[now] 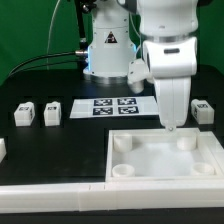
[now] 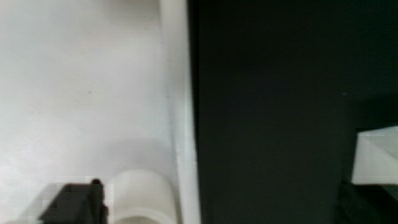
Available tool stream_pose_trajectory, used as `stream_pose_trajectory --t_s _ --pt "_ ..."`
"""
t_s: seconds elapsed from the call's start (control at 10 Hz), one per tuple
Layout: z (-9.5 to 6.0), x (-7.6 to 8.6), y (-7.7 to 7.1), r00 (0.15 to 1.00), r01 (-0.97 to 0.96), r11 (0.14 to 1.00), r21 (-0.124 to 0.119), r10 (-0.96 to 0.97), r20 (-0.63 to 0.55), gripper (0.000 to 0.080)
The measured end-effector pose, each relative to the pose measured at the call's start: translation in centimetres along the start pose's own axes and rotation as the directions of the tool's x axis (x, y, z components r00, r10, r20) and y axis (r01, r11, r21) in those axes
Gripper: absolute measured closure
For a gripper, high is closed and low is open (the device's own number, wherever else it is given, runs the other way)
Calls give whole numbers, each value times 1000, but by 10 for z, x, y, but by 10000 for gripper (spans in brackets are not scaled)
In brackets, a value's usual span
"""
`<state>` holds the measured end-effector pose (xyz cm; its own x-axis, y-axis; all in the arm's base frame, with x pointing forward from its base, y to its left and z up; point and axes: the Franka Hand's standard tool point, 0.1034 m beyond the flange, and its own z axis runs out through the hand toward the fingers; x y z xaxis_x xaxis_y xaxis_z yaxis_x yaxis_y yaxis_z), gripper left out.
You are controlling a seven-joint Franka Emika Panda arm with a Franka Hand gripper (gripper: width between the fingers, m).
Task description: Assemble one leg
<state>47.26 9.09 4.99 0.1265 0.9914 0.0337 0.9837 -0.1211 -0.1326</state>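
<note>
Three legs stand on the black table: two [image 1: 24, 113] [image 1: 52, 111] at the exterior view's left and one [image 1: 201, 110] at its right, each with a tag. The white tabletop [image 1: 150, 160] with round corner sockets lies in front. My gripper [image 1: 172, 127] hangs over the tabletop's far rim, near the far-right socket [image 1: 184, 143]. In the wrist view the gripper [image 2: 214, 212] is open and empty. One dark finger [image 2: 71, 205] is over the tabletop [image 2: 80, 90] beside a socket [image 2: 143, 197]. A white block corner [image 2: 375, 157] shows on the black table; its tag is hidden.
The marker board [image 1: 112, 105] lies on the table behind the tabletop. The robot base [image 1: 108, 50] stands at the back. A white piece [image 1: 2, 148] shows at the exterior view's left edge. A white strip [image 1: 60, 202] runs along the front.
</note>
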Motion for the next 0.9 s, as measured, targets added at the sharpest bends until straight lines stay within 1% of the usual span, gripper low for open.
stream_pose_trajectory --t_s 0.1,0.2,0.3,0.5,0.7,0.8,0.9 --pt "-6 -4 -11 999 -39 999 -14 39 7 151" --pt "-11 -14 -19 997 -80 996 -31 80 7 151" --pt "-11 -26 -23 992 -123 991 -51 124 3 151" --pt "-9 -24 -22 993 -119 992 -47 120 4 151" --pt "-9 -23 -22 952 -305 951 -45 305 -8 151" --pt "-9 -23 -23 899 -438 898 -41 438 -16 151" --pt "-7 -30 -24 841 -541 840 -36 540 -31 151"
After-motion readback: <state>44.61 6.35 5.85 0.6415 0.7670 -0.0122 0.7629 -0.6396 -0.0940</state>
